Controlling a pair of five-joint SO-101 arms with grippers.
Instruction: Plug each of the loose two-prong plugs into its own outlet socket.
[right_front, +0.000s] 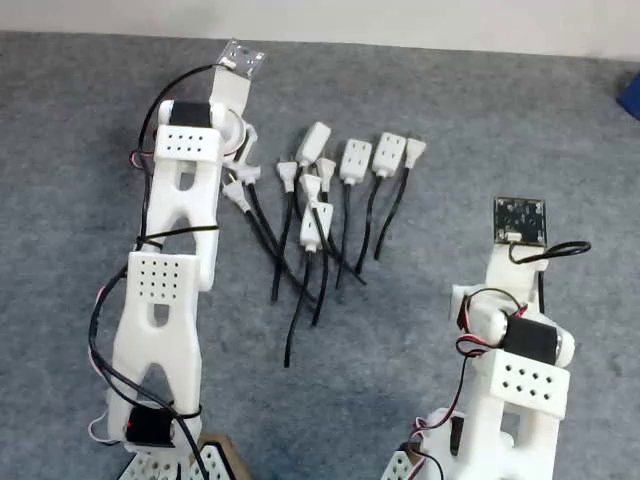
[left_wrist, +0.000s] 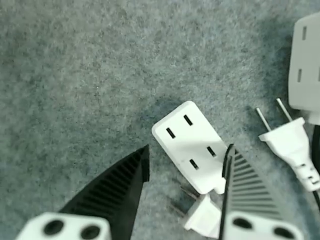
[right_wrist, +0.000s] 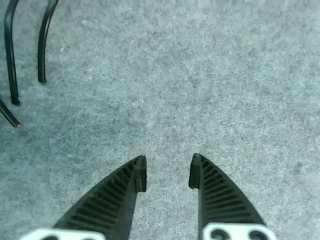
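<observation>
Fingers (left_wrist: 120, 185) of the left gripper (left_wrist: 188, 150) stand partly apart, straddling a white socket (left_wrist: 187, 135) without clamping it, at the 9 o'clock edge of the pile of plugs (right_front: 311, 185). Right gripper (right_wrist: 168, 165), at the pile's 4 o'clock, hangs slightly parted and empty above the grey table (right_wrist: 225, 75).

Soft light covers the grey carpet (right_front: 450, 130), and it is dimmer toward the left side. The black cords (right_front: 345, 235) cast only thin, faint shadows close beside themselves. A soft dark shadow lies on the carpet, touching one end of the socket block (left_wrist: 192, 145). Another dim patch darkens the carpet near it.
</observation>
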